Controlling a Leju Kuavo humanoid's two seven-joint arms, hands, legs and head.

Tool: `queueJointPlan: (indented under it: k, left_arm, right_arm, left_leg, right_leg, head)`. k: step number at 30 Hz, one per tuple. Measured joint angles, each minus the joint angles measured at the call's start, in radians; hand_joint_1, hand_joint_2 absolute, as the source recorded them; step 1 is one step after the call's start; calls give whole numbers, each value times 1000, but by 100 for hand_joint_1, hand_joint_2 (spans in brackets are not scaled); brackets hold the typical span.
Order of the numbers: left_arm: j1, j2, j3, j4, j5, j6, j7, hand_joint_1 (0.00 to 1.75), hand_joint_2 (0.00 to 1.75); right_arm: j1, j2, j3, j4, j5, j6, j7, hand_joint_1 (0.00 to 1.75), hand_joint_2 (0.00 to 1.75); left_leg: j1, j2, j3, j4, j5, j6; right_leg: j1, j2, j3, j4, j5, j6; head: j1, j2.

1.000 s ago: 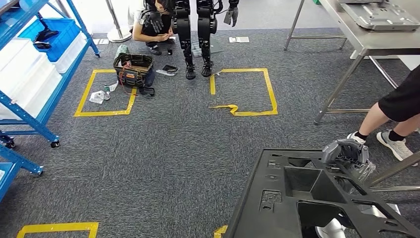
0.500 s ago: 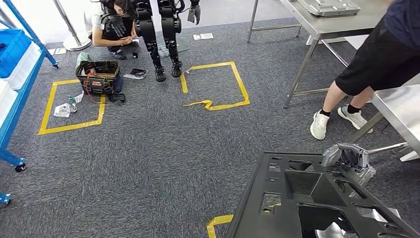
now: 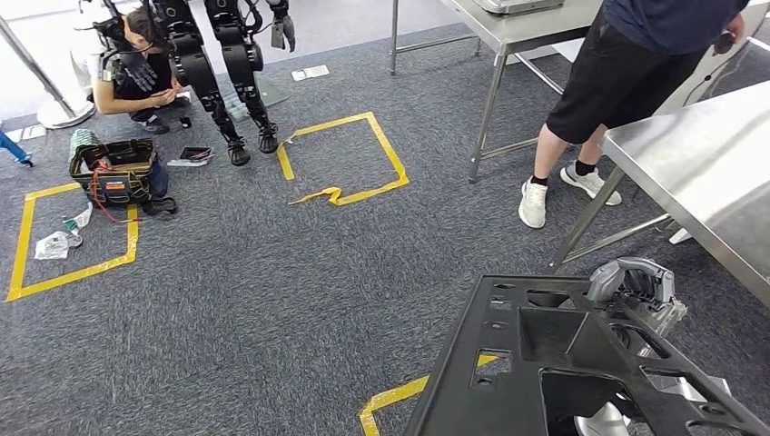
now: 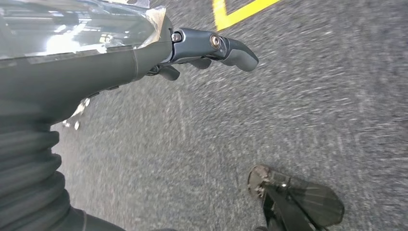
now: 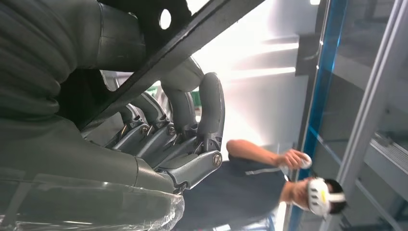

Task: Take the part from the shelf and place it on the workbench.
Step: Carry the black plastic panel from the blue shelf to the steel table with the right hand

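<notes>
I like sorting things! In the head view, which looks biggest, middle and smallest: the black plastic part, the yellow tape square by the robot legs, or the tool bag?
1. Black plastic part, though it is nearest the camera.
2. Yellow tape square.
3. Black and orange tool bag.

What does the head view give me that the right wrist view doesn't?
Head view alone: the workbench ahead on the right, yellow floor tape, a tool bag and much of the black part's top face. Right wrist view alone: the right hand's fingers curled around the part's edge, and a blue frame. Both: the part, the right hand and a standing person.
</notes>
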Motion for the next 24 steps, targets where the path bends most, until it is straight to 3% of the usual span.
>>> queueJointPlan:
  k: [2,3,5,7,9,11,12,13,14,15,17,18,20,22,24]
  left_arm:
    - [0,0,0,0,0,0,0,0,175]
    - [0,1,0,0,0,0,0,0,175]
    - [0,2,0,0,1,0,1,0,175]
    - [-1,2,0,0,1,1,1,0,175]
    - [0,2,0,0,1,1,1,0,175]
    - [1,2,0,0,1,1,1,0,175]
    - [1,2,0,0,1,1,1,0,175]
    - [1,2,0,0,1,1,1,0,175]
    - [0,2,0,0,1,1,1,0,175]
    - [0,2,0,0,1,1,1,0,175]
    - [-1,2,0,0,1,1,1,0,175]
    - [-1,3,0,0,1,1,1,0,175]
    - [-2,3,0,0,2,1,0,0,175]
    - [-4,3,0,0,3,1,-2,0,175]
    - [-4,2,0,0,5,0,-6,0,175]
  right_arm:
    - [-2,0,0,0,1,0,0,175,175]
    - [-3,0,1,0,1,0,0,175,175]
    - [-2,0,1,0,2,0,0,175,175]
    - [-3,0,1,0,3,0,0,175,175]
    - [-5,0,2,0,3,0,0,175,175]
    - [-3,0,2,1,3,0,0,175,175]
    - [-2,0,2,1,3,0,0,175,175]
    - [-2,0,2,1,3,0,0,175,175]
    - [-2,0,2,1,3,0,0,175,175]
    - [-3,0,2,1,3,0,0,175,175]
    - [-4,0,2,1,3,0,0,175,175]
    - [-5,0,2,1,3,0,0,175,175]
    - [-6,0,2,1,4,0,0,175,175]
    - [-10,0,1,1,5,2,0,175,175]
    - [-16,0,1,2,4,5,1,175,175]
  left_leg:
    - [3,-42,36,-81,24,2]
    - [0,-49,37,-89,22,5]
    - [-7,-22,37,-96,30,22]
    - [-9,8,38,-109,42,40]
    - [-13,39,36,-115,47,50]
    - [-19,71,34,-114,47,52]
    - [-20,85,33,-114,47,52]
    - [-20,98,33,-114,46,52]
    - [-21,110,34,-113,46,50]
    - [-23,120,36,-113,44,48]
    - [-29,137,41,-110,39,39]
    - [-32,146,43,-110,37,34]
    - [-30,162,47,-109,33,24]
    - [-24,135,36,-77,6,12]
    - [-20,76,-16,36,-61,5]
  right_leg:
    - [1,21,-9,3,5,12]
    - [-1,32,-15,2,9,20]
    - [-7,48,-29,-1,17,36]
    - [-4,15,-58,40,-2,38]
    - [1,-40,-116,162,-59,28]
    - [1,-59,-164,277,-101,27]
    - [1,-63,-162,285,-102,32]
    - [1,-69,-137,250,-89,40]
    - [0,-82,-94,179,-67,48]
    - [1,-109,-50,103,-48,51]
    - [6,-148,8,7,-24,44]
    - [9,-154,14,-3,-22,36]
    - [6,-130,13,-4,-16,24]
    - [-3,-106,12,-8,-10,11]
    - [-6,-85,8,-9,-6,0]
  head:
    - [1,0]
    - [1,0]
    - [1,0]
    - [6,0]
    - [12,0]
    - [14,0]
    - [14,0]
    - [14,0]
    - [14,0]
    - [14,0]
    - [13,0]
    - [11,0]
    - [9,0]
    - [8,0]
    - [5,0]
